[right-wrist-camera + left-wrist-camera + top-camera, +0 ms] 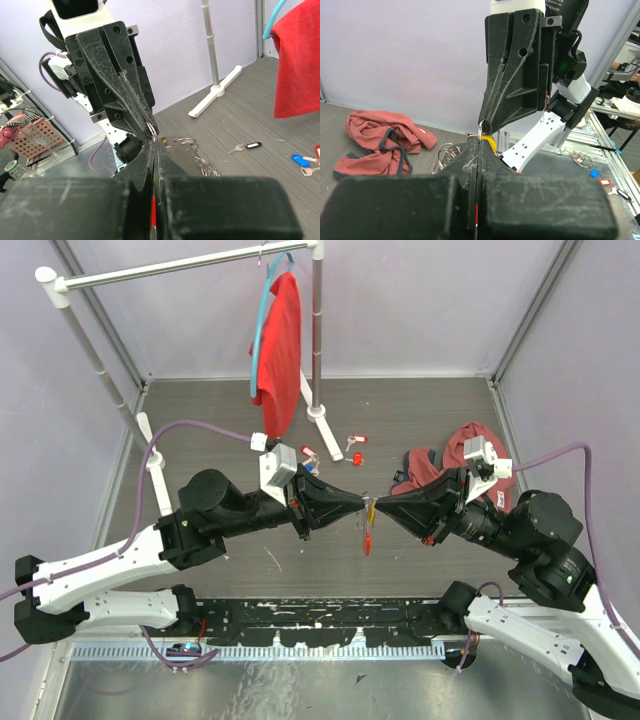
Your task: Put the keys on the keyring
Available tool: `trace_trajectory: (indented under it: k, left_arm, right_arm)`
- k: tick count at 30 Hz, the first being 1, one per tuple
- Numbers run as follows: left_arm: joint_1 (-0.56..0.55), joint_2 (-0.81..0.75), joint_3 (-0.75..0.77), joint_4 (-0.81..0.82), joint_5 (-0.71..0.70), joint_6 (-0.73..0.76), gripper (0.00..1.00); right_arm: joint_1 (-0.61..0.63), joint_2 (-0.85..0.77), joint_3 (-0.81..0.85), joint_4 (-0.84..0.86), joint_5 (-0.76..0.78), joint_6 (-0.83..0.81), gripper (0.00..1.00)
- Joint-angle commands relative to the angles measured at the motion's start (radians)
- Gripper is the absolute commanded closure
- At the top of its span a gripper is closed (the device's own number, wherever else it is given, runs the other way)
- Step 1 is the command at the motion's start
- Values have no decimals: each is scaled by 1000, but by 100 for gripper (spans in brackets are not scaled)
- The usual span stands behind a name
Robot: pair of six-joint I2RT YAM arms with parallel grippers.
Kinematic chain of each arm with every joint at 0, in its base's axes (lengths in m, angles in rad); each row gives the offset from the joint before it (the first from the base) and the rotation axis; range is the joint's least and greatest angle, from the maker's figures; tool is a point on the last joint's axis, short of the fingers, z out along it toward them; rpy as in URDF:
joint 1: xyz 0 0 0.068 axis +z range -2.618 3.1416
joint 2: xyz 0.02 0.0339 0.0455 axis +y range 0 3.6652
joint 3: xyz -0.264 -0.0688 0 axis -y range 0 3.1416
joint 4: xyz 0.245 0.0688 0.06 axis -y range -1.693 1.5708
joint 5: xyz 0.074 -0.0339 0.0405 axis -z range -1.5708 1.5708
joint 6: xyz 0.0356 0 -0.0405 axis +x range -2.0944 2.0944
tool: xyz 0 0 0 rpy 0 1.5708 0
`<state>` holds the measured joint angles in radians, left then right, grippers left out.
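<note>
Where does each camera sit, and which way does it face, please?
Top external: above and behind the bases, looking down at the table; both arms show, left gripper and right gripper meeting at the keyring.
Left wrist: on the left arm, facing the right gripper; own fingers at bottom.
Right wrist: on the right arm, facing the left gripper; own fingers at bottom.
Shared: top and right wrist both show the red shirt.

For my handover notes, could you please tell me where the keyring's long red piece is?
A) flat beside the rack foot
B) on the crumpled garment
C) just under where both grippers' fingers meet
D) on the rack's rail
C: in the top view the keyring shows its red piece right below where the left gripper and right gripper bring their fingers together.
</note>
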<state>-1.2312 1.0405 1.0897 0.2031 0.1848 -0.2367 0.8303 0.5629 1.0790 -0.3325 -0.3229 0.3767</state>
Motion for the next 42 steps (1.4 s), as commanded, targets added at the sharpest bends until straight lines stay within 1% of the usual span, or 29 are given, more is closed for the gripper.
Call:
trace_trajectory:
  k: [1, 11, 19, 27, 30, 35, 38, 42]
  left_arm:
    - [-2, -10, 10, 39, -2, 11, 100]
    - [-3, -4, 17, 36, 1, 12, 100]
    - [-2, 0, 21, 33, 7, 12, 100]
    - [-2, -2, 20, 28, 7, 14, 100]
    - [-2, -2, 21, 30, 7, 14, 100]
    - [-3, 0, 22, 27, 9, 13, 100]
    - [-3, -1, 23, 25, 13, 13, 100]
    - [-3, -1, 26, 27, 25, 11, 100]
  right_arm:
    - [4, -1, 56, -23, 23, -20, 99]
    - [4, 36, 98, -128, 19, -42, 97]
    - [4, 79, 101, -129, -27, -41, 92]
    - [4, 74, 105, -146, -16, -42, 83]
    - [4, 73, 111, -163, -10, -50, 79]
    - [4, 64, 128, -168, -16, -85, 71]
    - [5, 51, 133, -156, -33, -120, 65]
    - [4, 34, 124, -121, -58, -167, 61]
